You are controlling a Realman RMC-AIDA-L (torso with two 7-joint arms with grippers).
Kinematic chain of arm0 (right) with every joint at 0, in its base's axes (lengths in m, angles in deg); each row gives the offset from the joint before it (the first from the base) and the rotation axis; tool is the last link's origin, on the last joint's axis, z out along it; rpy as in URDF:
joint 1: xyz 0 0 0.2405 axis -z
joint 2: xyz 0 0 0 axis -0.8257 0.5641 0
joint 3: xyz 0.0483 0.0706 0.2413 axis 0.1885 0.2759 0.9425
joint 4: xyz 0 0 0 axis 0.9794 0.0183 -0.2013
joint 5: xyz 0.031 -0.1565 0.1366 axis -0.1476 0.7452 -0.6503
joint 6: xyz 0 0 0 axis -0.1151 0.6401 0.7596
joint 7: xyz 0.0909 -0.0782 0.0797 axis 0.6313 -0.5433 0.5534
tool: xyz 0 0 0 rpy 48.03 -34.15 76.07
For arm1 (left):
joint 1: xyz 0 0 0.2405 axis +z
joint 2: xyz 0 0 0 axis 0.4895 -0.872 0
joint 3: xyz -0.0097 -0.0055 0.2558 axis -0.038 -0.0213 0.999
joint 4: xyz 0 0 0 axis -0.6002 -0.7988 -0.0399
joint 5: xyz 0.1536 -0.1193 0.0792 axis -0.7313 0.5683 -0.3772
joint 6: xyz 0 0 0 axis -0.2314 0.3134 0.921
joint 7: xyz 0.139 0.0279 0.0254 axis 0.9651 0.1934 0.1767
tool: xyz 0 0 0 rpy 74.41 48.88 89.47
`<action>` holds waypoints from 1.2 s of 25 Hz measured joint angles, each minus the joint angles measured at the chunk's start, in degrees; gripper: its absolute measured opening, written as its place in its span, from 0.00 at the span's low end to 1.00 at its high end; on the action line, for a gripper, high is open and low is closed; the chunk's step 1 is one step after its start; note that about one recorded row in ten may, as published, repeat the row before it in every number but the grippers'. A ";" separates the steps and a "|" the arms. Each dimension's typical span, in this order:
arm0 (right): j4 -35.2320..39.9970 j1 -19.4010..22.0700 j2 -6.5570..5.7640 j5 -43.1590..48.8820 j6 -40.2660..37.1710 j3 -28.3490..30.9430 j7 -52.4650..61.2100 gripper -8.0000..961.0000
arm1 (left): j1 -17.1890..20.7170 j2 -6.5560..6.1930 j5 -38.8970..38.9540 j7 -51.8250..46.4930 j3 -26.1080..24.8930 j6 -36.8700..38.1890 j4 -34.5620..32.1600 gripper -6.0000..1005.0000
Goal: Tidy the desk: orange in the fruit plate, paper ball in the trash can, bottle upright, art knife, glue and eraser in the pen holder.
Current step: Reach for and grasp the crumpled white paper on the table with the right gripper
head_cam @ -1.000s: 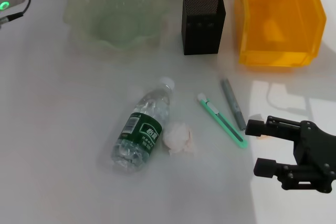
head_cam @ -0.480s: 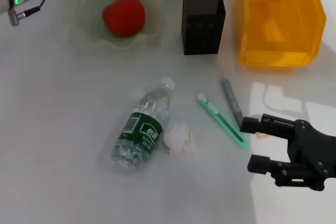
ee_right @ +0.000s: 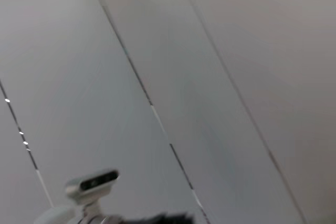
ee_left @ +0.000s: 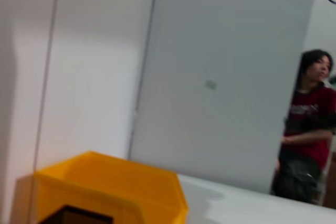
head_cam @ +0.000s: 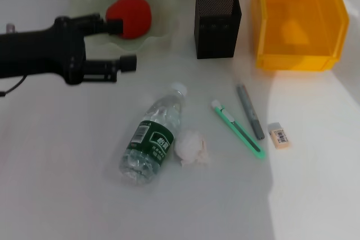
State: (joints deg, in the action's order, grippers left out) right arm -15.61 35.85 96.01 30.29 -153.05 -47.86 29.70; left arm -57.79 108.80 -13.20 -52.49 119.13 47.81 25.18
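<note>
Left gripper (head_cam: 125, 43) is over the table's far left part, fingers parted with nothing between them — released. Its upper finger overlaps the near rim of the fruit plate (head_cam: 163, 4) as the head view has it.

Orange (head_cam: 129, 16) (reads red here) sits inside the fruit plate, at the far left of the table.

Pen holder (head_cam: 217, 22), black mesh, stands upright at the far edge near the middle, with nothing visible above its rim. Trash can (head_cam: 298, 21) — an orange-yellow bin — stands beside it toward the far right corner; the left wrist view also catches it (ee_left: 110, 182).

Bottle (head_cam: 153, 136) lies on its side near the table's centre, white cap pointing toward the far edge, green label facing up. Paper ball (head_cam: 191, 147) lies just beside the bottle on its right, touching or nearly so; cannot tell which.

Art knife (head_cam: 237, 128), green, lies flat right of the paper ball, diagonal. Glue (head_cam: 250, 111), a grey stick, lies just beside it toward the right edge. Eraser (head_cam: 279, 135) lies flat near the glue's near end, apart from it.

Right gripper is out of every view; the right wrist camera shows only wall panels and a camera on a mount.
</note>
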 joint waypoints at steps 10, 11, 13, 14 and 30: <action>33.17 -12.00 -2.28 14.84 -2.71 -24.74 26.59 0.83 | 3.54 -1.93 -11.12 -0.52 -3.85 4.08 0.44 0.86; 33.41 -13.28 -2.19 17.33 -2.55 -28.83 26.93 0.83 | 3.56 -1.94 -11.72 -0.54 -4.45 4.11 0.44 0.86; 32.78 -15.85 -1.46 22.25 -1.37 -35.62 27.06 0.83 | 3.59 -1.96 -12.93 -0.61 -5.81 4.25 0.45 0.86; 32.37 -16.76 -0.70 24.17 -0.34 -37.84 27.06 0.83 | 3.60 -1.97 -13.31 -0.66 -6.20 4.33 0.47 0.86; 18.11 -22.20 3.78 29.99 24.11 -60.24 26.28 0.82 | 3.76 -1.99 -15.66 -1.12 -6.55 2.92 0.45 0.86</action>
State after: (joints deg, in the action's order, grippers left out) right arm 2.50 13.65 99.79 60.28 -128.94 -108.10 55.98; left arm -54.03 106.81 -28.86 -53.61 112.58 50.73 25.63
